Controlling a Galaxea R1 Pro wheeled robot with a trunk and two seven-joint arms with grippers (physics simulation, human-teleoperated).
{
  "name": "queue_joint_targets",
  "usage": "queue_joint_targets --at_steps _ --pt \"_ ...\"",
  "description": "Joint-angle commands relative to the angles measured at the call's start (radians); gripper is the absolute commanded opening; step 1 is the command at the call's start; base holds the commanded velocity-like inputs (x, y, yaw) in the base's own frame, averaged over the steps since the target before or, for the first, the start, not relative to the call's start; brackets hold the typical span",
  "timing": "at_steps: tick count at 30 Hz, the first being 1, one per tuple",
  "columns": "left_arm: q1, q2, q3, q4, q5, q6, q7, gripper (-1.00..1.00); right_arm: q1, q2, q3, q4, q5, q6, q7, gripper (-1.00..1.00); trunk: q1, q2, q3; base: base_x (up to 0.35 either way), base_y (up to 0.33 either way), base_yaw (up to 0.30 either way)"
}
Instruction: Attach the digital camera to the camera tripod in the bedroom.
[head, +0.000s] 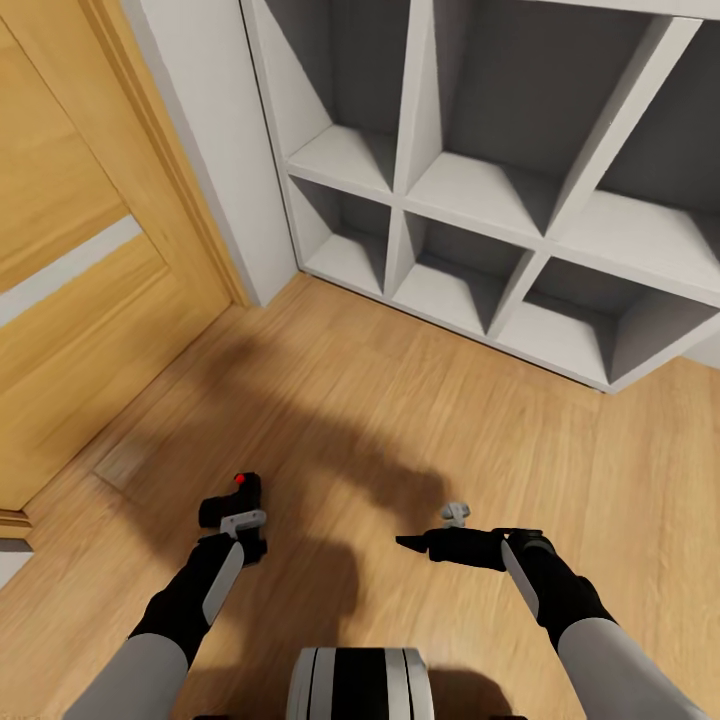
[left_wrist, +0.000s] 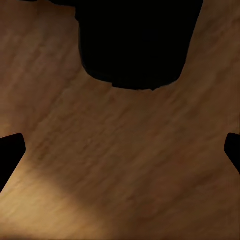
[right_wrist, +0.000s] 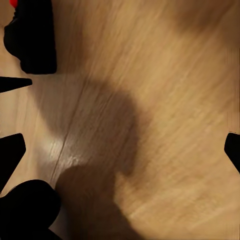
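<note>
Left claw (head: 235, 520) is wide open just short of the small chunky black digital camera with a red button (head: 232, 497), low over the light wood floor (head: 400, 420). Right claw (head: 420, 543) hangs released, well apart, further from it.

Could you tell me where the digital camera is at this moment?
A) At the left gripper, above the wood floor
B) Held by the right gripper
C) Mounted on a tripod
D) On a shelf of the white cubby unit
A: in the head view the digital camera, black with its red button up, sits at the tip of the left gripper over the wood floor, apart from the right gripper.
</note>
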Motion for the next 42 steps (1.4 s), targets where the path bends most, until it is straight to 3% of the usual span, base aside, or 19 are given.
queue_joint_targets --at_steps 1,10,24,33,38,40,42 --pt "0.0 -0.001 0.001 -0.001 0.011 -0.003 0.007 1.0 0.0 0.0 -0.001 -0.001 -0.007 0.008 0.001 1.0 0.0 -0.001 -0.005 0.0 0.0 0.0" --pt "0.0 -0.001 0.001 0.027 0.011 -0.121 0.004 1.0 0.0 0.0 0.0 -0.001 -0.007 0.009 -0.003 1.0 0.004 -0.003 -0.039 0.0 0.0 0.0" --pt "0.0 -0.006 -0.004 0.032 0.011 -0.131 0.004 1.0 0.0 0.0 0.0 -0.001 -0.006 0.008 -0.005 1.0 0.005 -0.003 -0.043 0.0 0.0 0.0" --pt "0.0 -0.034 -0.008 0.053 0.0 -0.145 0.007 1.0 0.0 0.0 0.0 -0.001 -0.005 0.005 -0.007 1.0 0.005 -0.003 -0.043 0.0 0.0 0.0" --pt "0.0 -0.036 -0.009 0.064 -0.003 -0.2 0.007 1.0 0.0 0.001 -0.001 -0.001 -0.005 0.006 -0.008 1.0 0.005 -0.003 -0.043 0.0 0.0 0.0" --pt "0.0 -0.036 -0.009 0.105 -0.005 -0.288 0.006 1.0 0.0 0.0 -0.001 -0.001 -0.005 0.005 -0.008 1.0 0.005 -0.003 -0.043 0.0 0.0 0.0" --pt "0.0 -0.035 -0.012 0.12 -0.006 -0.318 0.006 1.0 0.0 0.0 -0.001 -0.001 -0.005 0.005 -0.008 1.0 0.005 -0.003 -0.043 0.0 0.0 0.0"
